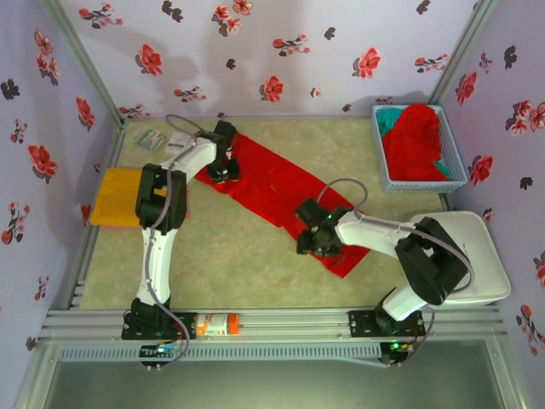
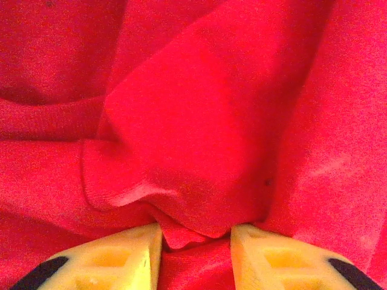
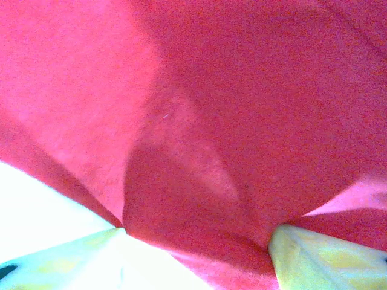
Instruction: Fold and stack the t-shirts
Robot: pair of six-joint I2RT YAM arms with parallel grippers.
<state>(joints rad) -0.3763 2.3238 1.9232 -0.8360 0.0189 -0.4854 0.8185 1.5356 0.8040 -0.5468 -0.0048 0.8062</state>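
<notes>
Red shirt [image 1: 272, 183], long axis diagonal, is pinched far-left by left gripper [image 1: 223, 169], with right gripper [image 1: 316, 243] open at near-right.

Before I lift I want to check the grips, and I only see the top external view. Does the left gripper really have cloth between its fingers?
Observer: Yes. In the left wrist view a fold of the red t-shirt bunches between the yellow fingers of the left gripper, pinched.
Operator: And the right?
Observer: In the right wrist view red cloth spans the gap of the right gripper, with creases running to both fingertips. It is open, not clamped.
</notes>
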